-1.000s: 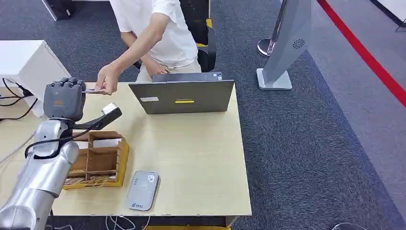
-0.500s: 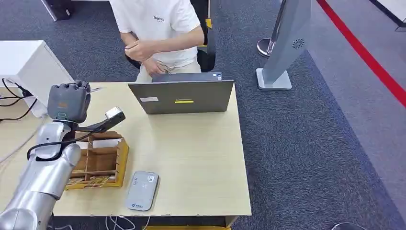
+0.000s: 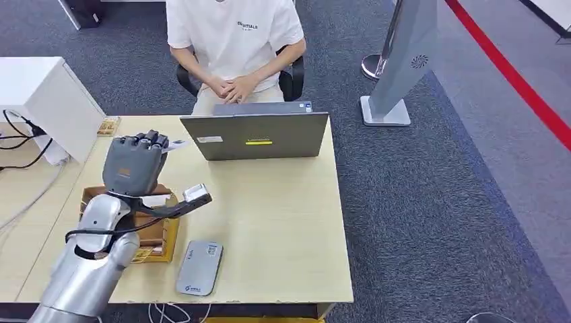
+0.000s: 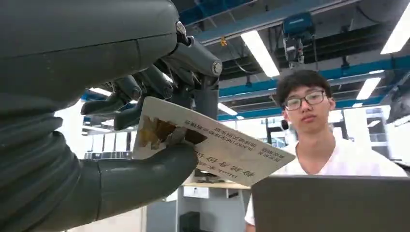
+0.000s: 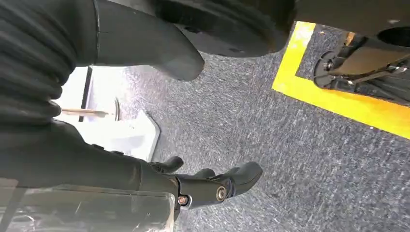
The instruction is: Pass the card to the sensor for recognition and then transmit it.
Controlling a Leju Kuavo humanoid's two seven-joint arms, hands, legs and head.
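My left hand is raised over the left part of the wooden table, above the wooden card rack. It pinches a white printed card between thumb and fingers; the card's edge pokes out past the fingertips toward the laptop. The grey card sensor lies flat near the table's front edge, to the right of and below my hand. My right hand hangs over grey carpet with its fingers apart and nothing in it.
A grey laptop stands open at the table's far edge, with a seated person in a white shirt behind it, hands clasped. A white cabinet and cables sit at the left. A grey kiosk stand is on the carpet at right.
The person let go of the card and drew back, sitting with hands clasped. My left hand, holding the card, has moved right and nearer, from the far left to above the rack.
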